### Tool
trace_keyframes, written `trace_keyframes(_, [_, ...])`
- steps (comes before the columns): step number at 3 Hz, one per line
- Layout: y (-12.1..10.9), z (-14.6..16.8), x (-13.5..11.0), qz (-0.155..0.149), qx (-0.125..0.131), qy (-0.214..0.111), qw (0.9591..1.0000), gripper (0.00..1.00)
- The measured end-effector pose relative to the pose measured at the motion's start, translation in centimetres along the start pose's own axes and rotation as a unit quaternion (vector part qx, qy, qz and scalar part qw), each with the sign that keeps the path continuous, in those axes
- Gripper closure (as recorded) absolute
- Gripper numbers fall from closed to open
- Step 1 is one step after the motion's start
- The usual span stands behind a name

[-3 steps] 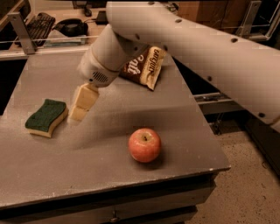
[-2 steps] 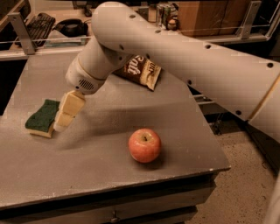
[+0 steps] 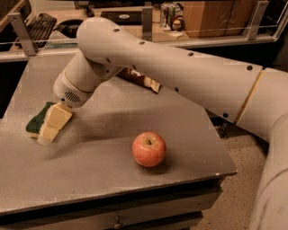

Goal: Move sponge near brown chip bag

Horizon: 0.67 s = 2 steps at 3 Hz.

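Observation:
The sponge [image 3: 38, 119], dark green on top, lies near the left edge of the grey table [image 3: 103, 179]. My gripper [image 3: 48, 131] points down and to the left, right over the sponge's right side, and covers most of it. I cannot tell whether it touches the sponge. The brown chip bag [image 3: 143, 81] lies at the back middle of the table. My arm hides most of it, and only a dark brown and tan strip shows below the arm.
A red apple [image 3: 149, 149] stands near the table's front right. My big white arm [image 3: 180, 76] spans the table from the right. A desk behind holds a keyboard [image 3: 38, 22] and cans [image 3: 171, 11]. The floor drops off at the right.
My gripper has moved left and down, from beside the sponge to over it. The arm has swung across and now covers most of the chip bag. The apple has not moved.

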<state>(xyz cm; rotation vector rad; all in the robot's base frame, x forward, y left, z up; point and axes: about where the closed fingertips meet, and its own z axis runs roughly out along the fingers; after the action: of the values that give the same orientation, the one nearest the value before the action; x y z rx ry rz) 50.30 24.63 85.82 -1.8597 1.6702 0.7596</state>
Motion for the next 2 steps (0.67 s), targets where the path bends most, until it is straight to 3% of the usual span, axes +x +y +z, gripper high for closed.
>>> trace_keyframes(1, [-0.09, 2.14, 0.19, 0.014, -0.005, -0.001, 0.9999, 0.15])
trace_keyframes(2, [-0.44, 2.97, 0.13, 0.021, 0.003, -0.007, 0.9998, 0.39])
